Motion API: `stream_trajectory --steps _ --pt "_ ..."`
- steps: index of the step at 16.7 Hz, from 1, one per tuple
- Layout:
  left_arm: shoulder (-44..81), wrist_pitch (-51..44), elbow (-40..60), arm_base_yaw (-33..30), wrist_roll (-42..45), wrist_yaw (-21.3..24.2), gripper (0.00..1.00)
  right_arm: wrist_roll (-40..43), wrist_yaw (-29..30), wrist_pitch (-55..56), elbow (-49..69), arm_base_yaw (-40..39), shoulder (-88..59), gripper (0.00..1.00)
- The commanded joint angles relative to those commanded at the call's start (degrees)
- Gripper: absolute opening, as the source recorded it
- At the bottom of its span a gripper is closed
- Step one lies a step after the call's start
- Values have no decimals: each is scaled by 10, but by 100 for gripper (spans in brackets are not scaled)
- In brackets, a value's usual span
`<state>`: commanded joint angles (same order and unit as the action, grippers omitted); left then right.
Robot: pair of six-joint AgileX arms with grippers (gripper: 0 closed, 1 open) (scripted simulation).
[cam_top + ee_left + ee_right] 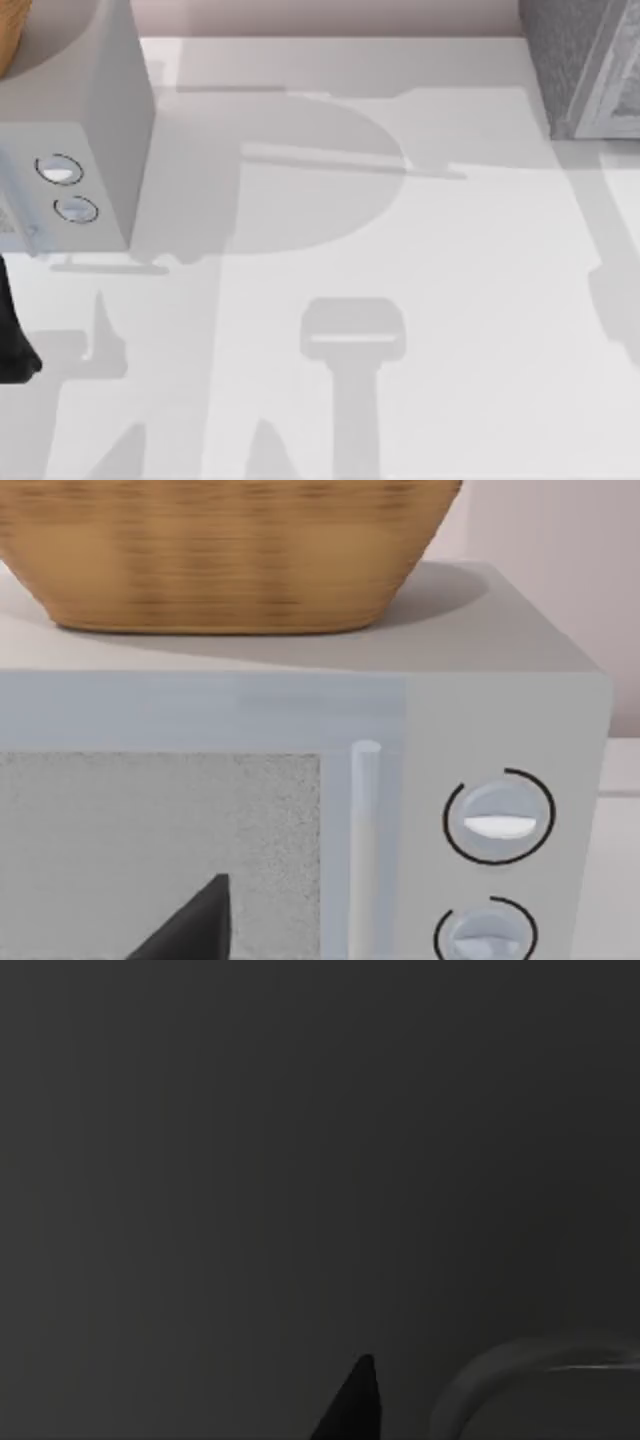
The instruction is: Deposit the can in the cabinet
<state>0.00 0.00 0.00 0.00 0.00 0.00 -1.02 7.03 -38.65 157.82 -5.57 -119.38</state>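
While finger state cannot be told, cabinet [585,60] occupies the worktop's [420,300] far right; right wrist view dark.

You see a white table [450,300] with soft grey shadows on it. The cabinet [570,60] is dark grey with tiny speckles, and its front frame is paler grey. The smooth box [110,100] is pale grey, and its two round dials [498,818] are whitish with thin black rings. Its window [160,850] is speckled grey. The basket [230,550] is golden brown and woven. The right wrist view is dark.
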Motion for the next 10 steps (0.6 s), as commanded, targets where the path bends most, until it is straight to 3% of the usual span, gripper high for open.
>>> stream_trajectory --steps 4,10 --pt "0 0 0 0 0 0 100 0 0 0 0 0 0 98" --pt "0 0 0 0 0 0 100 0 0 0 0 0 0 100"
